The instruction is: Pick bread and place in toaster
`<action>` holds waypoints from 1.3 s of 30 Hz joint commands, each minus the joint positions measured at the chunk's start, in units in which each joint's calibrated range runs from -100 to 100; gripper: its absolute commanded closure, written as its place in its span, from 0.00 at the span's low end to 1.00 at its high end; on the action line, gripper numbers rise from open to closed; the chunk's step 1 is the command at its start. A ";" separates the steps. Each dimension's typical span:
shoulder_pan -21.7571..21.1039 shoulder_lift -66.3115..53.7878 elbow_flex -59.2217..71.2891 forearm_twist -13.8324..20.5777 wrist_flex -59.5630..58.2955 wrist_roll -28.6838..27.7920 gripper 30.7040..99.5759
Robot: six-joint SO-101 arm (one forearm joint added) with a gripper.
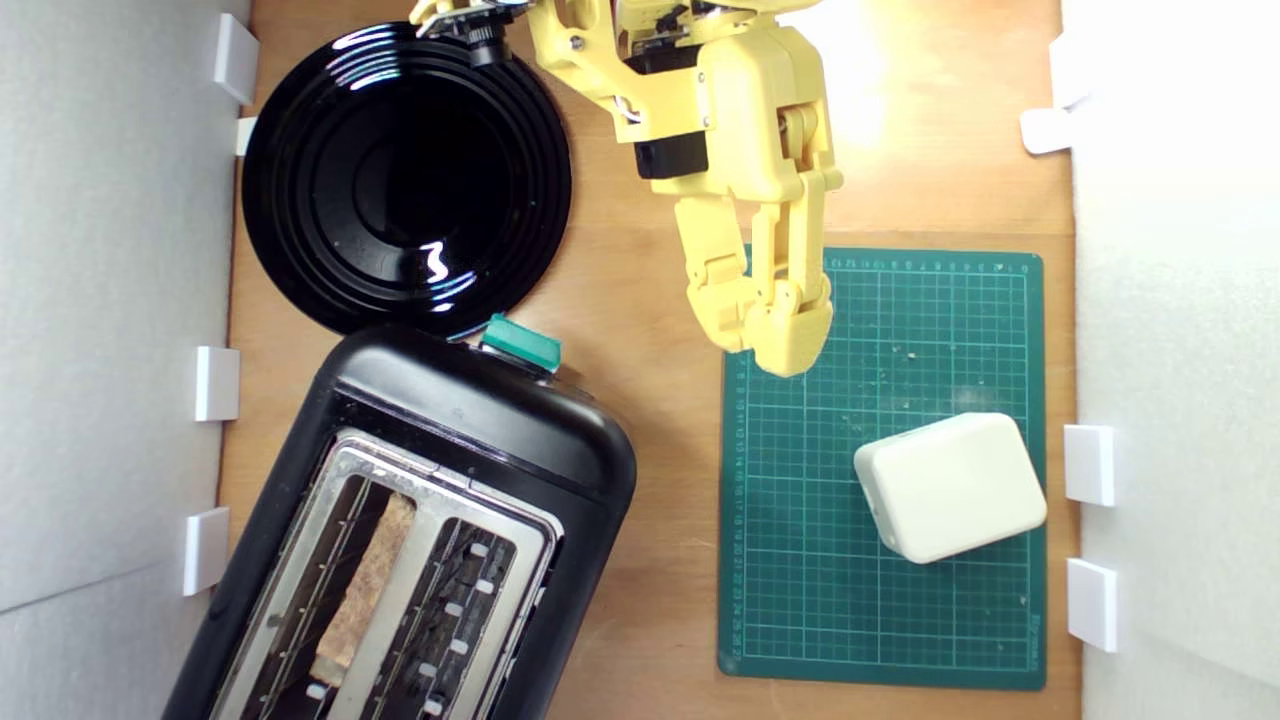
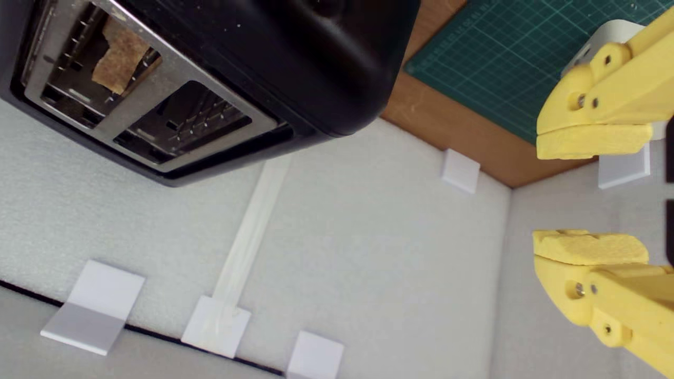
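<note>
The bread (image 1: 366,588) stands inside the toaster (image 1: 480,430), in the slot farther from the green cutting mat (image 1: 960,330), its crust edge just showing between the wire guides. So the placing looks done (only the green lever knob (image 1: 521,346) at the toaster's end might remain to be pressed, if toasting is wanted at all).

The yellow arm reaches in above the table (image 1: 640,300) and hangs beside the toaster, over the mat's near corner, well clear of the slots. The tool (image 2: 590,195) is empty, its two foam-faced pads (image 2: 592,141) parted with a clear gap between them. A white rounded box (image 1: 950,486) sits on the mat, untouched, and a round black plate (image 1: 405,180) lies just beyond the toaster's knob end.
</note>
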 commanded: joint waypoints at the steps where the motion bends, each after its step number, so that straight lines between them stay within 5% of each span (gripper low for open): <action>1: -1.69 -4.07 3.37 0.17 -1.09 -0.80 0.43; 39: -11.36 -40.43 49.67 -0.64 -0.75 -2.37 0.45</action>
